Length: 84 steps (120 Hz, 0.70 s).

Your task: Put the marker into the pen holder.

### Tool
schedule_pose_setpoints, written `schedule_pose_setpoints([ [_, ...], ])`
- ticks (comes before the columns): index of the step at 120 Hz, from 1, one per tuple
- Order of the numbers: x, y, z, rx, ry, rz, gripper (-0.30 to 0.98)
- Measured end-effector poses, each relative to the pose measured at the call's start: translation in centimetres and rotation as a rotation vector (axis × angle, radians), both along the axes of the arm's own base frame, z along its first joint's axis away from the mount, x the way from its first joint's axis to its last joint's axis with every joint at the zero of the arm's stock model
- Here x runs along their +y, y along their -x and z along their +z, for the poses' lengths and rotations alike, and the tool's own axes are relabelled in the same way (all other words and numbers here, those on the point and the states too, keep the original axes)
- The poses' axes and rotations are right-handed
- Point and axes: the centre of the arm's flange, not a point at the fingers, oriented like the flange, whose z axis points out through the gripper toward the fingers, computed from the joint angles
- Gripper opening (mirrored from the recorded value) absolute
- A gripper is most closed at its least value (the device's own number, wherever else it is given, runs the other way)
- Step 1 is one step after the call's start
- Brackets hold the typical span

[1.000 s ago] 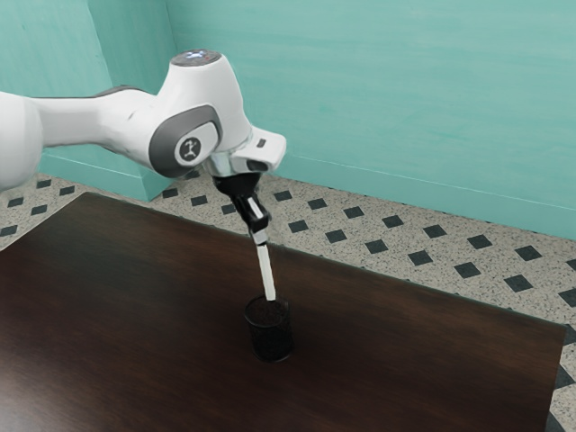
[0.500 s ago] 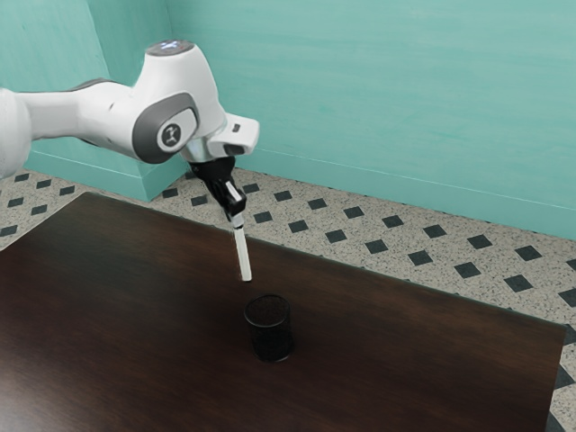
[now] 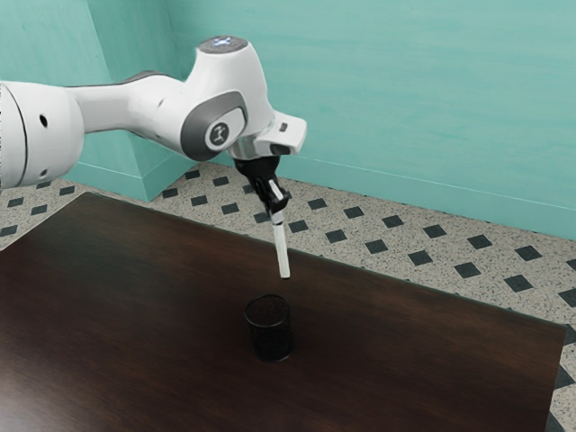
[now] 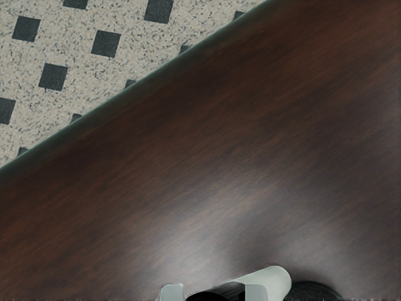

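In the exterior view, here's the gripper (image 3: 277,216) up over the table (image 3: 405,360), fingers closed around the marker (image 3: 283,247), and it's a pinch near the top end! The marker points down out of the hand, a slight lean on it, its lower tip hanging free in the air. And below the hand, there's the pen holder (image 3: 273,335), black, round and upright on the tabletop, its rim lower than that tip and a touch toward the exterior view's left. Marker outside the holder, the two apart!

Over to the wrist view: pale fingertips (image 4: 171,293) close by, the white marker running out past one of them, and the dark curve of the pen holder peeking out beyond its rounded end. Farther out from the hand, the table's edge, then speckled floor (image 4: 69,37) with dark tiles.
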Motion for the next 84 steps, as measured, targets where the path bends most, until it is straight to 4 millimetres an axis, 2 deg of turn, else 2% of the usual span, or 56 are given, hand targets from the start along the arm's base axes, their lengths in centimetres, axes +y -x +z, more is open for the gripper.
schedule_pose_setpoints([
  [22,0.3,0.6,-1.3,0.044,-0.009,0.002,-0.1],
  [44,-0.2,1.8,-0.8,0.076,-0.008,-0.013,-0.1],
  [64,-0.3,2.7,-1.4,0.117,-0.013,-0.02,-0.1],
  [84,-0.2,3.0,-3.0,0.157,-0.025,-0.022,-0.1],
])
